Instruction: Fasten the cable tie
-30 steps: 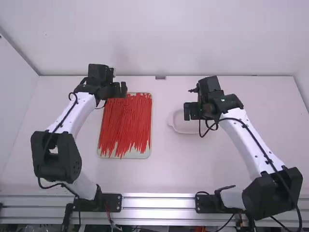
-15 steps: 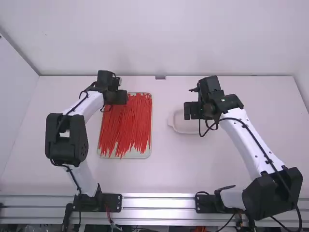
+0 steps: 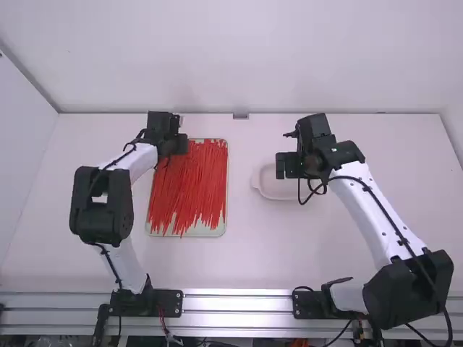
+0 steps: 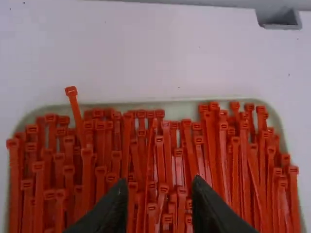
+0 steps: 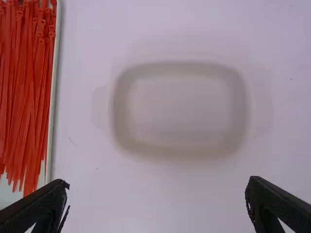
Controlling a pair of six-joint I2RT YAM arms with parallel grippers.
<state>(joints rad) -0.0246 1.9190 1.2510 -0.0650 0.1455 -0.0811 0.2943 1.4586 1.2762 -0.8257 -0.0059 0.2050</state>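
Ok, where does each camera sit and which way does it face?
High view: fixed above and behind the bases, facing forward and down on the table; left arm and right arm show whole.
Left wrist view: on the left wrist, facing down at the cable ties in their tray; the part-open left gripper shows.
Right wrist view: on the right wrist, facing down at the white dish; the open right gripper shows.
Shared: both wrist views catch the ties.

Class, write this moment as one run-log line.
left gripper: part open over cable ties | right gripper: open above dish
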